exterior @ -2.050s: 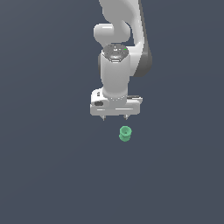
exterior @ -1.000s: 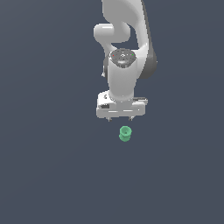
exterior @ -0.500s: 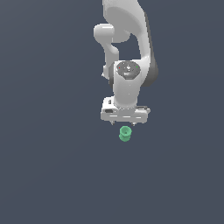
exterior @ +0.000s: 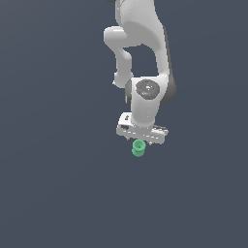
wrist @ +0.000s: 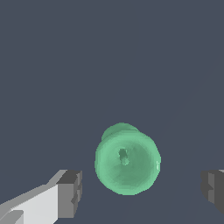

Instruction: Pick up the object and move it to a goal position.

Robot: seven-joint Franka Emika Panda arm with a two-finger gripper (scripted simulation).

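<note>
The object (exterior: 138, 147) is a small mint-green spool standing upright on the dark grey floor. My gripper (exterior: 141, 142) hangs right over it in the exterior view, its white hand just above the spool's top. In the wrist view the object (wrist: 127, 162) fills the space between my two fingertips (wrist: 70, 193), seen from above as a round flared top with a small hole in its middle. Both fingers stand well apart from the spool, so my gripper (wrist: 142, 190) is open and touches nothing.
The white arm (exterior: 140, 43) rises from the gripper toward the top of the exterior view. A flat dark grey floor (exterior: 58, 184) surrounds the spool on all sides.
My gripper has come down and shifted toward the exterior view's right, from well above the spool to right over it. The spool has not moved.
</note>
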